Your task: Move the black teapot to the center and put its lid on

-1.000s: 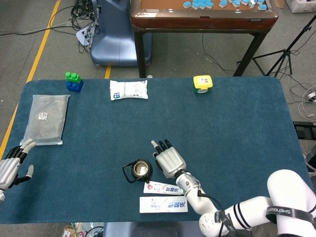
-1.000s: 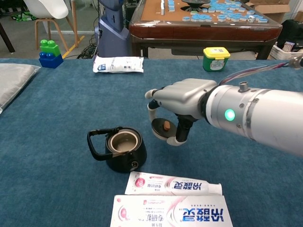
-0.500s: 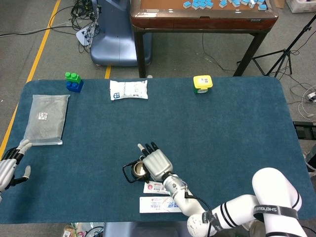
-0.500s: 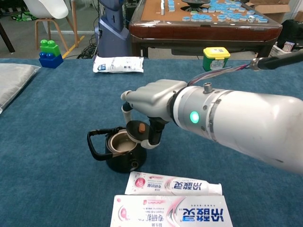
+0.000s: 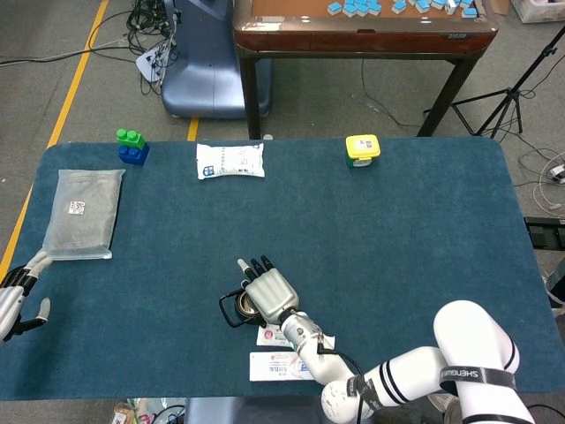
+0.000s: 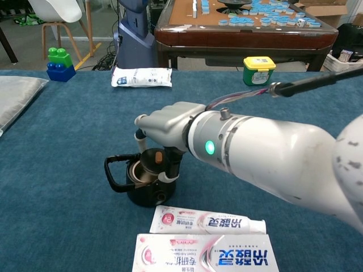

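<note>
While its palm faces down, the right hand (image 6: 164, 122) holds the round dark lid (image 6: 153, 161) tilted over the black iron teapot (image 6: 144, 190); the left hand (image 5: 16, 296) lies open-fingered at the worktop's near left.

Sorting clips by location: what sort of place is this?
Likely a robot lab or demo room: a mahjong table with tiles, cables on the floor, and yellow floor tape.

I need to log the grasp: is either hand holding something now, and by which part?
The right hand holds the teapot lid by its rim, tilted over the black teapot. The left hand holds nothing.
</note>
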Robot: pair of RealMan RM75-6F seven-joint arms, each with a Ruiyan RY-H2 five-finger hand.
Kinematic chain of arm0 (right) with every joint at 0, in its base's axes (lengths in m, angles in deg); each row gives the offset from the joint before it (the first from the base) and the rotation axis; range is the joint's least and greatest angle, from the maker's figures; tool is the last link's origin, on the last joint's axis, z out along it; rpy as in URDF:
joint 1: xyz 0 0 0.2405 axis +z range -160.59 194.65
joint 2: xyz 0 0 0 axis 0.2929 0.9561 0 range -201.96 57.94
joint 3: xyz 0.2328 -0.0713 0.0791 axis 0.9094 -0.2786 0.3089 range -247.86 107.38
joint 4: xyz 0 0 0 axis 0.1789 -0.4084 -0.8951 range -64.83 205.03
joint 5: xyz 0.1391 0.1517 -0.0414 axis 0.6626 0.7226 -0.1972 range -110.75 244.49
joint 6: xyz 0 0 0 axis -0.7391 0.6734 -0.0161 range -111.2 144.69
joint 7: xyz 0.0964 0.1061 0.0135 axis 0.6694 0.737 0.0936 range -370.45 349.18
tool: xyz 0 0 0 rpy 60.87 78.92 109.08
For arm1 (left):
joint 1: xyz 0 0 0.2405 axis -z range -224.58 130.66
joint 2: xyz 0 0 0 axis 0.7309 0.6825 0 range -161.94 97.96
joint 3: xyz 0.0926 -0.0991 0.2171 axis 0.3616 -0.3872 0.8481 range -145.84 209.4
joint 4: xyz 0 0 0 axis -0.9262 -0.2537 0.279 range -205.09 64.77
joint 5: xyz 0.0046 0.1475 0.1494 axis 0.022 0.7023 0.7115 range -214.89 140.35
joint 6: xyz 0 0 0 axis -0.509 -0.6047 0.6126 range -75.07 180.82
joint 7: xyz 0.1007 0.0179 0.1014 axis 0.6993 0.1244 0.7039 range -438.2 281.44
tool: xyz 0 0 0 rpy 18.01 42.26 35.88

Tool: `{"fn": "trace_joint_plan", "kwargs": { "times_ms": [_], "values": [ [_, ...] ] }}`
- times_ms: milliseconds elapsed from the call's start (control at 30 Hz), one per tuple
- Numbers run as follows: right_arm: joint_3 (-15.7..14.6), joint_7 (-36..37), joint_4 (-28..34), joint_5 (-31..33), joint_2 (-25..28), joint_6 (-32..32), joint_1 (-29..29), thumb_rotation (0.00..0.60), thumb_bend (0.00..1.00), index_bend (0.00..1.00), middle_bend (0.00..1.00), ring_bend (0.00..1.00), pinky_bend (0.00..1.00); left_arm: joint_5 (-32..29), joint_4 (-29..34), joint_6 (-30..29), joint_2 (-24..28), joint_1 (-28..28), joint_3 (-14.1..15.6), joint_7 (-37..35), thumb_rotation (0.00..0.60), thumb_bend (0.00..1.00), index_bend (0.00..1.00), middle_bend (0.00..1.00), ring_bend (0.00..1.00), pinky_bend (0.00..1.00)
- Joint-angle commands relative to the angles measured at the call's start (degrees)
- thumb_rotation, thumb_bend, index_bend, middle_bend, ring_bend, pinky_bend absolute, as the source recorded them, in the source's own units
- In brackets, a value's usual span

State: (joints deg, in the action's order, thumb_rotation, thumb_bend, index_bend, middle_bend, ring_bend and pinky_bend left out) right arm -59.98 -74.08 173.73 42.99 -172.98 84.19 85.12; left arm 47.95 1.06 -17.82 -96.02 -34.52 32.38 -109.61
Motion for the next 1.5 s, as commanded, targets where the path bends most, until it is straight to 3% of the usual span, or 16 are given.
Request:
{"fn": "trace_joint_plan", "kwargs": {
  "times_ms": [33,500,767,1000,1500],
  "values": [
    [0.27,0.27,-0.73,0.13,-0.59,-0.46,0.52,0.6,0.35,0.64,0.0,0.0,0.0,-0.04,-0.42,-0.07,0.0,-0.09,-0.04,-0.52,0.6,0.56,0.0,0.0,0.0,0.0],
    [0.07,0.13,-2.51,1.15,-1.61,-0.87,2.12,0.6,0.35,0.64,0.0,0.0,0.0,0.02,-2.37,0.03,-0.4,-0.38,0.06,-2.31,0.6,0.56,0.0,0.0,0.0,0.0],
    [-0.32,0.42,0.21,0.76,1.38,0.02,1.82,0.6,0.34,0.54,0.0,0.0,0.0,-0.34,-1.01,0.15,0.2,-0.41,-0.13,-0.97,0.6,0.56,0.0,0.0,0.0,0.0],
    [-0.83,0.9,-0.13,1.51,2.2,-0.79,1.9,0.6,0.34,0.38,0.0,0.0,0.0,-0.72,0.44,0.24,0.48,-0.39,-0.36,0.51,0.6,0.56,0.0,0.0,0.0,0.0],
    [-0.59,2.5,-2.51,1.38,0.57,-2.48,3.14,0.6,0.34,0.36,0.0,0.0,0.0,-0.88,-1.12,0.74,-0.09,-0.61,-0.32,-0.97,0.6,0.56,0.0,0.0,0.0,0.0]
  ]
}}
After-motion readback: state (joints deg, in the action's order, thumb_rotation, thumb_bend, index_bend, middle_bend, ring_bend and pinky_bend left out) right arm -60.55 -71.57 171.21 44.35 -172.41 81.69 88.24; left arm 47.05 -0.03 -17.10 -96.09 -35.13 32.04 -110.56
